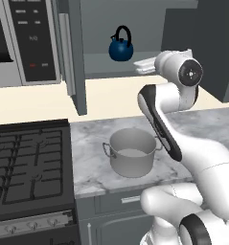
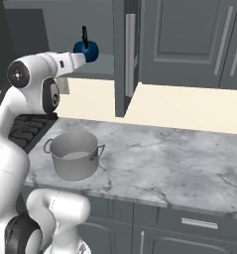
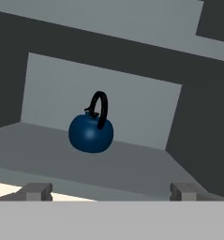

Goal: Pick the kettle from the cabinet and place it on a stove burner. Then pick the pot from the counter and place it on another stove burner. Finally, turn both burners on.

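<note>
While the cabinet (image 1: 77,57) stands with its doors swung open, its grey shelf (image 3: 108,161) carries the kettle (image 1: 121,48), which sits upright toward the middle of the shelf, back from the front edge and short of the rear wall. Below the cabinet, the marble counter (image 2: 154,158) runs to the right of the black cooktop, whose stove burners (image 1: 25,162) are bare grates. The pot (image 1: 132,152) stands upright on the counter near its left end, close to the front edge and just beside the cooktop, apart from the arm that arches above it. The gripper (image 3: 111,191) is level with the shelf's front edge, its fingertips (image 3: 37,191) spread wide with nothing between them, well apart from the kettle. In the hand view the kettle's black handle arches over the round blue body, left of the midpoint between the two tips.
</note>
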